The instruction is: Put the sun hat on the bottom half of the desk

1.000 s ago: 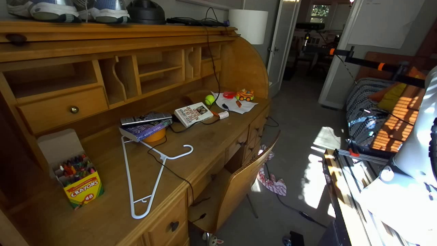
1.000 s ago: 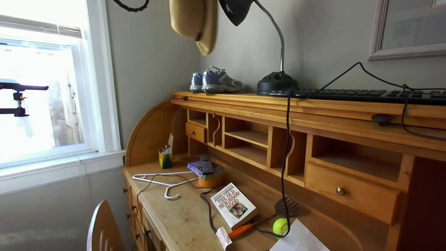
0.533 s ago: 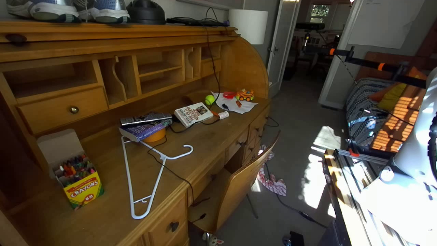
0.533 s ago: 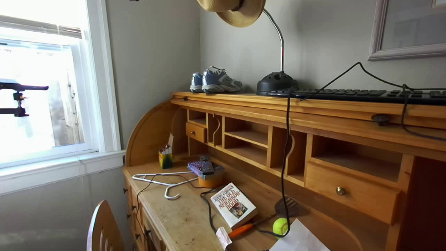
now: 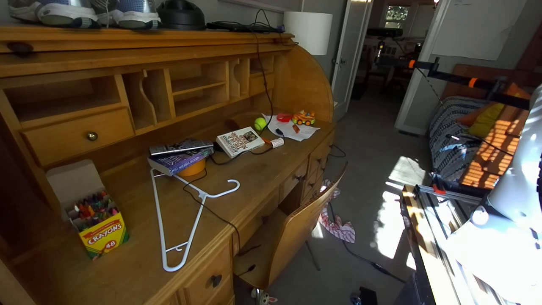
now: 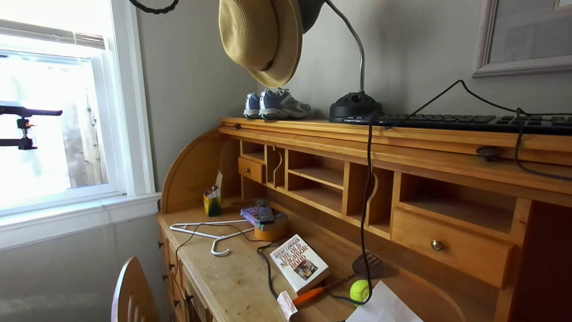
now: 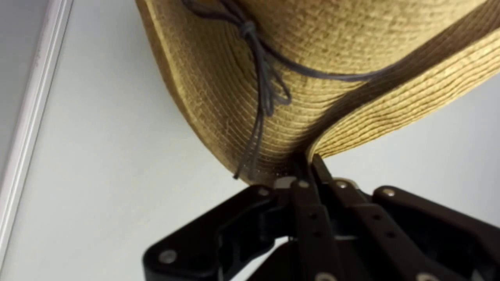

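In an exterior view, a yellow crayon box (image 5: 103, 237) stands with its flap up on the desk's wooden writing surface (image 5: 250, 178), packed with crayons (image 5: 96, 207) of many colours. Farther along, a purple book (image 5: 182, 161) rests on a round orange thing (image 5: 192, 170); whether that is a bowl I cannot tell, its top being covered. Part of the white arm (image 5: 508, 203) shows at the right edge. In an exterior view, the sun hat (image 6: 252, 38) is in the air, well above the writing surface and higher than the cubbyholes (image 6: 319, 175), its brim tilted close to vertical. It partly hides the lamp head (image 6: 311, 15), and its lower rim meets the tops of the shoes (image 6: 283, 106) in the picture; whether they touch I cannot tell. A dark remote (image 6: 264, 212) lies on the book. In the wrist view, the gripper (image 7: 310, 166) has its fingers clamped on the hat's brim, which creases away from the fingertips. The crown lies beyond, at the top, with a dark cord (image 7: 247, 29) tied in a bow.
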`<action>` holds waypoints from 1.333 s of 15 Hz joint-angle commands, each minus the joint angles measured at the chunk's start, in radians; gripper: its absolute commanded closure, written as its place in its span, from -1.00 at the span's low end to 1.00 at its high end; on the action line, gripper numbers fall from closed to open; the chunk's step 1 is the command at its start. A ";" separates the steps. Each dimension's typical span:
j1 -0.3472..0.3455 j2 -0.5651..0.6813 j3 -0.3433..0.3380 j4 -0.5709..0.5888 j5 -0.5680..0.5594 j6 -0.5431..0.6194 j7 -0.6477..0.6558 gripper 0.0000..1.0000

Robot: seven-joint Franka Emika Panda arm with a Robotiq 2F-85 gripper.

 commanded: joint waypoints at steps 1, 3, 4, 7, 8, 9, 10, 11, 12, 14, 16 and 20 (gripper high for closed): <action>-0.012 -0.147 -0.009 -0.220 0.118 -0.007 -0.151 0.98; -0.001 -0.204 -0.024 -0.305 0.183 -0.064 -0.261 0.98; 0.003 -0.230 -0.033 -0.351 0.200 -0.086 -0.309 0.98; 0.056 -0.287 -0.099 -0.454 0.172 -0.164 -0.398 0.98; 0.068 -0.306 -0.115 -0.482 0.174 -0.197 -0.442 0.98; 0.074 -0.321 -0.127 -0.508 0.161 -0.217 -0.476 0.98; 0.079 -0.335 -0.138 -0.530 0.147 -0.244 -0.511 0.98; 0.079 -0.346 -0.146 -0.553 0.123 -0.262 -0.536 0.98; 0.075 -0.354 -0.152 -0.573 0.099 -0.273 -0.555 0.98; 0.070 -0.367 -0.164 -0.616 0.061 -0.282 -0.583 0.98; 0.055 -0.376 -0.169 -0.660 -0.007 -0.277 -0.595 0.98; 0.027 -0.383 -0.172 -0.748 -0.167 -0.251 -0.585 0.98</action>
